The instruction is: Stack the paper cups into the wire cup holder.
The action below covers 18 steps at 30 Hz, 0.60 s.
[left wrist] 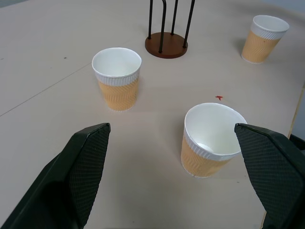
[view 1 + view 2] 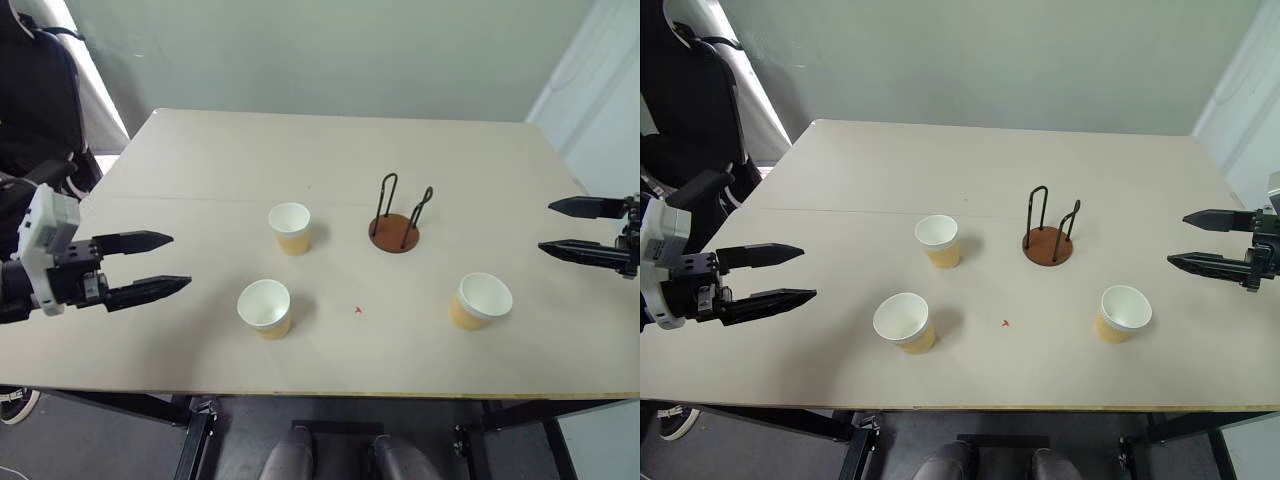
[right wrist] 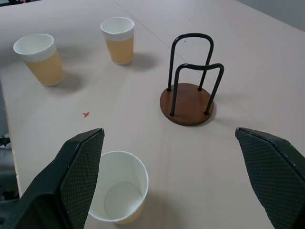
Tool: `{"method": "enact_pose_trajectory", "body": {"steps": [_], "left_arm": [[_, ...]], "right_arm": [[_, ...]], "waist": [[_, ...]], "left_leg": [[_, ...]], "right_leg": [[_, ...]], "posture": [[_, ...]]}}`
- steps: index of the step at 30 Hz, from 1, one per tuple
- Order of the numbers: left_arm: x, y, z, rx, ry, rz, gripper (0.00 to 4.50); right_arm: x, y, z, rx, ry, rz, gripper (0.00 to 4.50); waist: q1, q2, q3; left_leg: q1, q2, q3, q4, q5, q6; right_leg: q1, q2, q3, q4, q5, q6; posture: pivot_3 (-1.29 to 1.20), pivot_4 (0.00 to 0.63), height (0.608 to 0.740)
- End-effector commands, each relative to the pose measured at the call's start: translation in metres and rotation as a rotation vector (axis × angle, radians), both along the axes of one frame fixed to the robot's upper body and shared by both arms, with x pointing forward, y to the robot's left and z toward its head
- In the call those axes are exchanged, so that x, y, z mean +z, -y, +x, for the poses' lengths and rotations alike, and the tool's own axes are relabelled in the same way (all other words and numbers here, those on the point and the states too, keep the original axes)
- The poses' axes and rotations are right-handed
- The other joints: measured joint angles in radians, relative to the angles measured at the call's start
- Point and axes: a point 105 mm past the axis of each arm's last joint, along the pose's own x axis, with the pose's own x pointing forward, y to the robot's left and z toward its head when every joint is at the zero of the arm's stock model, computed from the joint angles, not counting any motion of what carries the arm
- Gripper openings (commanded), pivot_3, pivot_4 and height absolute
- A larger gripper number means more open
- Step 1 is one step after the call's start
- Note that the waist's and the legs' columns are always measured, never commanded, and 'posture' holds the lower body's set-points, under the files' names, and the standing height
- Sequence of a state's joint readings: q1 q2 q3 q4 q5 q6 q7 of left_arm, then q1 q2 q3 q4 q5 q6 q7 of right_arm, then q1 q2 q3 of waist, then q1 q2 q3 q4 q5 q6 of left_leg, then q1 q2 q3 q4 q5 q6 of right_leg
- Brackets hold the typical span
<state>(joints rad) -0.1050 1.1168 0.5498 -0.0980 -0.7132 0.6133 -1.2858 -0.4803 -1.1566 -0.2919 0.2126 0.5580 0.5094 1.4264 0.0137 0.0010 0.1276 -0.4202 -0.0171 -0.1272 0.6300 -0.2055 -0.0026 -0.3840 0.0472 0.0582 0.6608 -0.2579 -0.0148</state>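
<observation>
The left gripper (image 2: 160, 264) carries two long black fingers that taper to points, mounted on a black block behind which sits a white boxy housing (image 2: 47, 245) with small dark screw holes. The right gripper (image 2: 565, 227) shows the same slim black fingers. Seen close from the wrists, the finger pads (image 1: 88, 162) are matte black with a fine cross-hatched grip texture.
</observation>
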Motion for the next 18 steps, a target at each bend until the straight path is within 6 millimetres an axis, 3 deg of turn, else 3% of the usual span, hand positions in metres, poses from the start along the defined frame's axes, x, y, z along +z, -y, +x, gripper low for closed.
{"method": "enact_pose_trajectory", "body": {"steps": [1, 7, 8, 11, 14, 18], "left_arm": [[0.008, 0.003, -0.001, -0.021, 0.039, 0.012, 4.47], [0.007, 0.003, -0.002, -0.024, 0.031, 0.018, 4.47], [0.008, 0.002, -0.002, -0.021, 0.032, 0.02, 4.47], [0.007, 0.001, -0.001, -0.018, 0.033, 0.024, 4.47], [0.006, 0.006, 0.001, -0.032, 0.039, 0.018, 4.47], [0.005, 0.009, 0.0, -0.04, 0.039, 0.013, 4.47]], "right_arm": [[0.018, 0.007, 0.001, -0.035, 0.058, -0.002, 4.5], [0.02, 0.007, 0.001, -0.03, 0.058, -0.002, 4.5], [0.019, 0.002, 0.011, -0.067, 0.099, -0.02, 4.5], [-0.017, -0.005, 0.042, -0.246, -0.023, -0.248, 4.5], [-0.012, -0.037, 0.044, -0.181, -0.07, -0.158, 4.5], [-0.003, -0.062, 0.046, -0.16, -0.143, -0.042, 4.5]], "waist": [[0.0, 0.0, 0.0], [0.0, 0.0, 0.0], [0.0, 0.0, 0.0], [-0.007, 0.0, 0.0], [-0.011, 0.001, 0.0], [-0.01, 0.002, 0.001]], "left_leg": [[0.0, 0.0, 0.0, 0.0, 0.0, 0.0], [0.0, 0.001, 0.0, 0.0, 0.0, 0.0], [0.0, 0.001, 0.0, 0.0, 0.0, 0.0], [0.002, 0.001, 0.0, 0.001, 0.0, 0.0], [0.003, 0.003, 0.0, 0.001, 0.0, -0.001], [0.0, 0.003, 0.001, 0.0, 0.001, -0.001]], "right_leg": [[0.0, 0.0, 0.0, 0.0, 0.0, 0.0], [0.0, 0.0, 0.0, 0.0, 0.0, 0.0], [0.0, 0.0, 0.0, 0.0, 0.0, 0.0], [0.0, 0.001, 0.0, 0.001, 0.001, -0.001], [0.0, 0.002, -0.001, 0.001, 0.003, -0.004], [-0.004, 0.002, 0.0, 0.002, 0.003, -0.004]], "posture": [[0.0, 0.15, 0.74], [0.0, 0.15, 0.74], [0.0, 0.15, 0.74], [0.0, 0.15, 0.74], [0.0, 0.15, 0.74], [0.0, 0.15, 0.74]]}}
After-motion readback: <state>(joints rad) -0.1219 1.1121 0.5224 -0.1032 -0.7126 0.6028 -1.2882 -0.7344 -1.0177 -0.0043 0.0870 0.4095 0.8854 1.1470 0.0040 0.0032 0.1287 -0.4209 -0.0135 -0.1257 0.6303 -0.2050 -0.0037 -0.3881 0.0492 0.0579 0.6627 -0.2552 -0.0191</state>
